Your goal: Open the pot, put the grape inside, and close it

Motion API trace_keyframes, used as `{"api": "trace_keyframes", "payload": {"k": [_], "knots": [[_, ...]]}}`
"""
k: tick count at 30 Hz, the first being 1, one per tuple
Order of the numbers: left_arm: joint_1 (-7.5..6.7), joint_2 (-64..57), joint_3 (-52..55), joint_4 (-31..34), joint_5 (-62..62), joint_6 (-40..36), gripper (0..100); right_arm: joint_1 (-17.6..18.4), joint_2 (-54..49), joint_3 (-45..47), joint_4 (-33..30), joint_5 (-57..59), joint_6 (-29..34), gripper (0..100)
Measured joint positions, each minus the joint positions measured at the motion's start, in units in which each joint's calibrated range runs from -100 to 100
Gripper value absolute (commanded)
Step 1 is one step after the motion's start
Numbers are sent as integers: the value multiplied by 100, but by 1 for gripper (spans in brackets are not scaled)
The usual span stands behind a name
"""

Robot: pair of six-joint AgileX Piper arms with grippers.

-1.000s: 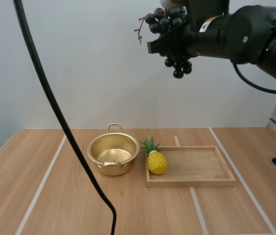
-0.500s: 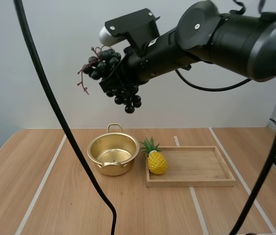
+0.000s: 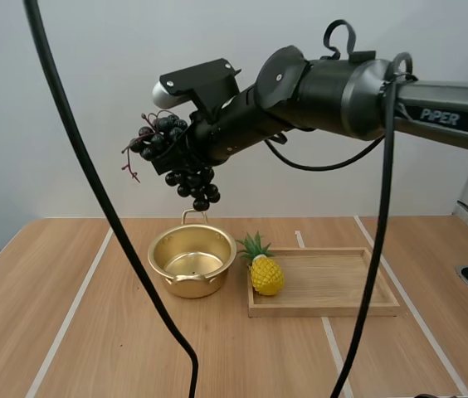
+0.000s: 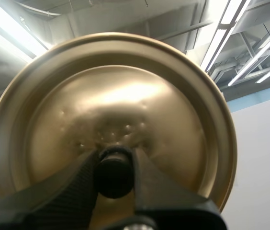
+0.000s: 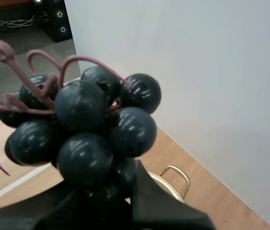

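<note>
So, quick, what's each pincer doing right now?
Left pincer: shut on the lid.
Right pincer: shut on the grapes.

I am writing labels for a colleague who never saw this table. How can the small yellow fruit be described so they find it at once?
On the wooden table, find the wooden tray right of the middle. The pineapple stands at the tray's left end, beside the golden pot. Only it is yellow with a green leafy top; the pot is shiny metal.
</note>
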State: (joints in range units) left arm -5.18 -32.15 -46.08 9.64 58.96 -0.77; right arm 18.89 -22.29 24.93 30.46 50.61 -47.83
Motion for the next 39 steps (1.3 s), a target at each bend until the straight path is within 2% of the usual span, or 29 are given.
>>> {"api": "trace_keyframes", "payload": {"k": [18,29,39], "knots": [[0,0,0,0,0,0,0,0,1806,-6,300,-27,-407,0],[0,0,0,0,0,0,0,0,2317,-6,285,-72,-549,0],[0,0,0,0,234,0,0,0,2585,-16,-39,-103,-561,0]]}}
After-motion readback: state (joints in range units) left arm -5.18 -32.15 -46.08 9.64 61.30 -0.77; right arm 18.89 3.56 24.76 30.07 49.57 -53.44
